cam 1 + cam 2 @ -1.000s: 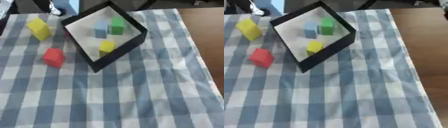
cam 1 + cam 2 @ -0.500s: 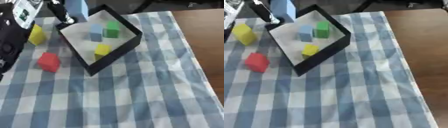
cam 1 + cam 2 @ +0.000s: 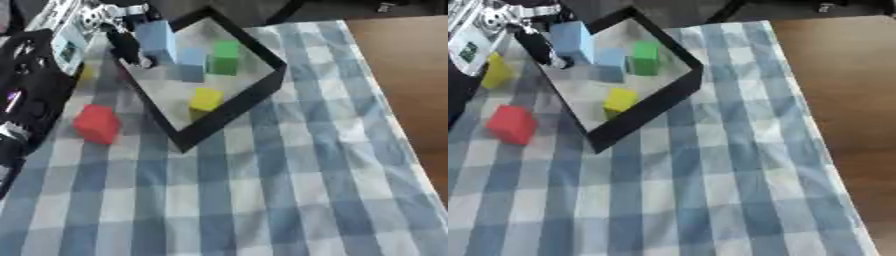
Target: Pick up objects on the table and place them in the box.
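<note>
Box (image 3: 229, 112): blue (image 3: 190, 64), green (image 3: 226, 57), yellow blocks (image 3: 206, 99) inside | left robot hand (image 3: 118, 31) clamped on light-blue block (image 3: 157, 39)

The cloth (image 3: 289, 190) was a soft, matt checked fabric, lightly creased toward three o'clock. Beyond it, at two o'clock, the table (image 3: 402, 60) looked like smooth brown wood with a dull sheen. The box (image 3: 229, 116) had matt black walls and a pale, smooth floor. The blocks looked smooth and matt. The left hand (image 3: 514, 20) at eleven o'clock showed black plastic and shiny silver metal.
</note>
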`<state>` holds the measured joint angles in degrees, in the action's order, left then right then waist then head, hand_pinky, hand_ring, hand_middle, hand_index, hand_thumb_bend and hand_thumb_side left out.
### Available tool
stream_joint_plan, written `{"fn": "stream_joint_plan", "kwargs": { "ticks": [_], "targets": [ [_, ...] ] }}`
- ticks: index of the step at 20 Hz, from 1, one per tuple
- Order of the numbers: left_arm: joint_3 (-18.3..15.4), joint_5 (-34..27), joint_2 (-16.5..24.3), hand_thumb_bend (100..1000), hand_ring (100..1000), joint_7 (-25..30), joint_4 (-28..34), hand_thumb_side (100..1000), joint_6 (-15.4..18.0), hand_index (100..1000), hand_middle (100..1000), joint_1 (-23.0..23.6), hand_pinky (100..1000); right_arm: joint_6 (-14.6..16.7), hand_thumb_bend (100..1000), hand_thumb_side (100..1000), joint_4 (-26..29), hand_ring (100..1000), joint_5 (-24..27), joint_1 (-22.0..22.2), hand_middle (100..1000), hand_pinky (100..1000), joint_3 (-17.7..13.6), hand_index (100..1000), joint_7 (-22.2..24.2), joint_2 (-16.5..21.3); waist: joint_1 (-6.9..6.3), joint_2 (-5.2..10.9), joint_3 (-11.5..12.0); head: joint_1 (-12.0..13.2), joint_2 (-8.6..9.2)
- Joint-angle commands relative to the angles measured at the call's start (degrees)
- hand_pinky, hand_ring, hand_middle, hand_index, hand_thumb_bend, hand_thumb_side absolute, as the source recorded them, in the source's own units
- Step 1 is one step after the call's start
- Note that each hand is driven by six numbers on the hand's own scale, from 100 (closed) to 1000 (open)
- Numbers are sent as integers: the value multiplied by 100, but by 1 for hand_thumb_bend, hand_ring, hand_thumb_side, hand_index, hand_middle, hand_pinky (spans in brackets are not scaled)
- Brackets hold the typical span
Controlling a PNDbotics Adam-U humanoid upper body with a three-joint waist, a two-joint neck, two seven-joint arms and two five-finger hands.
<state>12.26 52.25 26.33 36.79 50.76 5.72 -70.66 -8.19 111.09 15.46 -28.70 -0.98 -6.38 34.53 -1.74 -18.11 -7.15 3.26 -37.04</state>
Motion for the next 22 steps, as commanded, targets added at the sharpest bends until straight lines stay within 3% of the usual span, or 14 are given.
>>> {"fn": "stream_joint_plan", "kwargs": {
  "ticks": [1, 5, 6, 7, 9, 12, 15, 18, 22],
  "targets": [
    [-67, 73, 44, 433, 727, 104, -61, 100, 31, 747, 662, -103, 739, -8, 100, 545, 85, 764, 2, -69, 696, 890, -24, 748, -11, 95, -54, 38, -17, 19, 47],
    [-83, 141, 26, 671, 830, 203, -147, 167, 29, 865, 783, -91, 822, -11, 100, 544, 78, 764, -4, -58, 696, 890, -21, 748, -9, 98, -52, 43, -16, 20, 28],
    [-84, 182, 30, 683, 832, 209, -152, 173, 24, 868, 784, -89, 824, -11, 100, 544, 77, 764, -5, -54, 696, 890, -21, 748, -9, 100, -52, 45, -15, 20, 25],
    [-90, 227, 35, 804, 852, 214, -160, 244, 15, 895, 804, -86, 847, -11, 100, 544, 76, 764, -6, -50, 696, 890, -22, 748, -10, 103, -52, 48, -13, 19, 21],
    [-102, 332, 44, 872, 862, 214, -171, 265, -3, 906, 815, -80, 858, -12, 100, 544, 74, 764, -6, -43, 696, 890, -21, 748, -9, 107, -49, 53, -7, 17, 10],
    [-129, 458, 58, 893, 873, 219, -189, 272, -19, 911, 824, -73, 861, -18, 100, 544, 68, 764, -5, -37, 695, 890, -17, 748, -10, 112, -43, 59, 4, 20, -6],
    [-175, 496, 118, 826, 865, 199, -165, 266, -38, 895, 814, -87, 849, -28, 100, 544, 58, 764, -13, -22, 695, 890, -14, 748, -15, 126, -41, 69, 27, 31, -22],
    [-291, 257, 290, 759, 844, 91, -52, 280, -92, 876, 791, -132, 822, -31, 100, 543, 63, 764, -22, -8, 695, 890, -12, 748, -18, 146, -42, 82, 53, 25, -37],
    [-477, -160, 731, 738, 843, -168, 138, 282, -275, 845, 779, -223, 809, -25, 100, 543, 75, 764, -29, 42, 695, 890, -27, 748, -30, 190, -67, 117, 110, -16, -72]
  ]
}}
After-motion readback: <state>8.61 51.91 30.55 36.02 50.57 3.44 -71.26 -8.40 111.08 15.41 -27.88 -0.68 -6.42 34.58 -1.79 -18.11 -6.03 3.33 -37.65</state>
